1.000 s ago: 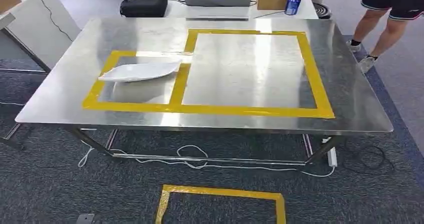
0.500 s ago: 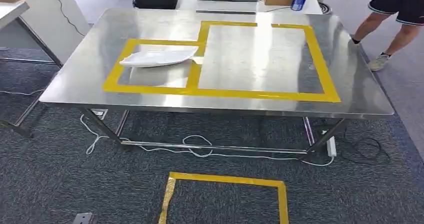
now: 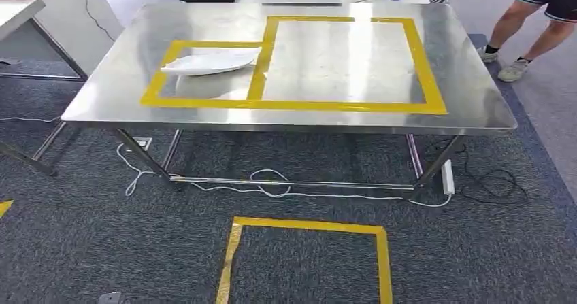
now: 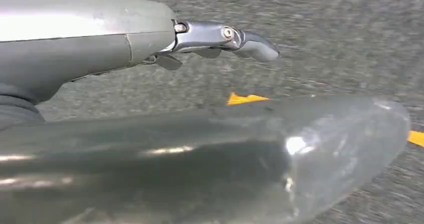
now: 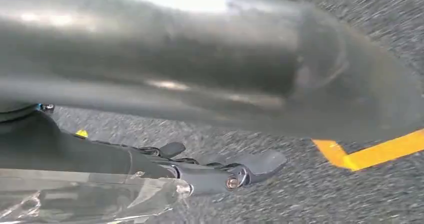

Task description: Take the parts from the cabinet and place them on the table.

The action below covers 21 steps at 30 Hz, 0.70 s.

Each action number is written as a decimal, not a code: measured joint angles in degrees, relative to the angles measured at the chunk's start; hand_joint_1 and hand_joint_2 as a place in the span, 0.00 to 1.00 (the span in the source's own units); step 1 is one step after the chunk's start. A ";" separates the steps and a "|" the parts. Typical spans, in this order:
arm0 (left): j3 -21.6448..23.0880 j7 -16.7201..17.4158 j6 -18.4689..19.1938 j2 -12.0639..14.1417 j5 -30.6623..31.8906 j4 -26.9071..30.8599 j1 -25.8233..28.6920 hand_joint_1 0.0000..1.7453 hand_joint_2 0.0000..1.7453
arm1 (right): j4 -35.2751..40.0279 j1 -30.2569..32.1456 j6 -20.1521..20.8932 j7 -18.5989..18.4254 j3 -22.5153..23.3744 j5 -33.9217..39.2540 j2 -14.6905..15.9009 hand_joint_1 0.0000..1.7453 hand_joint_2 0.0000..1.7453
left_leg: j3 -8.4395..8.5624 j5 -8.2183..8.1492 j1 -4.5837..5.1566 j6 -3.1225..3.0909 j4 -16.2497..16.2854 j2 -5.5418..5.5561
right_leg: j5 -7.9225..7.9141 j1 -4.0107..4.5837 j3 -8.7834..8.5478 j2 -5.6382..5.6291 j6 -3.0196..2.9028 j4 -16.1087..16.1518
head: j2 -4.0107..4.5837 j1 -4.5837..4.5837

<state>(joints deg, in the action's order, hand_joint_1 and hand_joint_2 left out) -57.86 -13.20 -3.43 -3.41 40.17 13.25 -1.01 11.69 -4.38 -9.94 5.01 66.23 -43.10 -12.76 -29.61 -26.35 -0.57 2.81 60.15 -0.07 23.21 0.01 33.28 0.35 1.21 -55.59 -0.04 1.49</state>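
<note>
The part [image 3: 211,62] is lying on the table [image 3: 122,93] — seemingly thin, light, stiff, best pinched by its rim — left hand [image 4: 220,36] and right hand [image 5: 225,176] are hanging, fingers straight, empty

Ahead of me stands the counter [image 3: 102,93], with a plate-like part [image 3: 211,62] lying on its left side inside the smaller taped frame [image 3: 155,90]. The larger taped frame [image 3: 425,73] adjoins it on the right. A taped square [image 3: 235,243] lies on the floor before the counter.
</note>
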 joint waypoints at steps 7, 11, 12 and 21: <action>-0.92 0.55 0.00 -0.31 0.18 -0.02 -0.21 0.00 0.00 | 0.00 0.29 -0.18 -0.20 -0.72 -0.88 0.31 0.00 0.00 | 1.21 -0.53 -0.04 -2.81 -5.88 -0.06 | 2.40 0.20 3.50 -0.11 2.12 -3.54 | 0.00 -0.35; -1.20 0.52 0.17 -0.20 0.83 -0.02 -0.35 0.00 0.00 | 0.00 0.37 -0.35 -0.35 -0.79 -0.92 0.44 0.00 0.00 | -0.92 1.34 0.32 -3.37 -5.63 -0.20 | 10.80 0.04 6.56 -0.11 2.56 -19.09 | 0.02 -0.63; -1.20 0.52 0.22 -0.20 1.05 -0.02 -0.38 0.00 0.00 | 0.00 0.37 -0.37 -0.37 -0.81 -0.94 0.44 0.00 0.00 | -1.67 1.85 0.39 -3.36 -5.48 -0.20 | 9.49 0.05 5.47 -0.11 2.49 -18.88 | 0.00 -0.68; -1.31 0.41 0.26 -0.06 1.44 -0.02 -0.42 0.00 0.00 | 0.00 0.01 -0.52 -0.37 -1.09 -1.31 0.48 0.00 0.00 | -5.19 5.41 0.38 -1.01 -4.63 0.08 | 4.56 0.09 -5.94 -0.27 -0.47 0.21 | 0.00 -0.79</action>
<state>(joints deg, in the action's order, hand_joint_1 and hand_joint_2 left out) -59.17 -12.79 -3.17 -3.47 41.62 13.22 -1.44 11.69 -4.37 -10.47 4.63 65.13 -44.41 -12.28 -34.80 -20.94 -0.19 1.80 55.52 0.01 27.77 0.10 27.34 0.07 0.74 -55.38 -0.04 0.70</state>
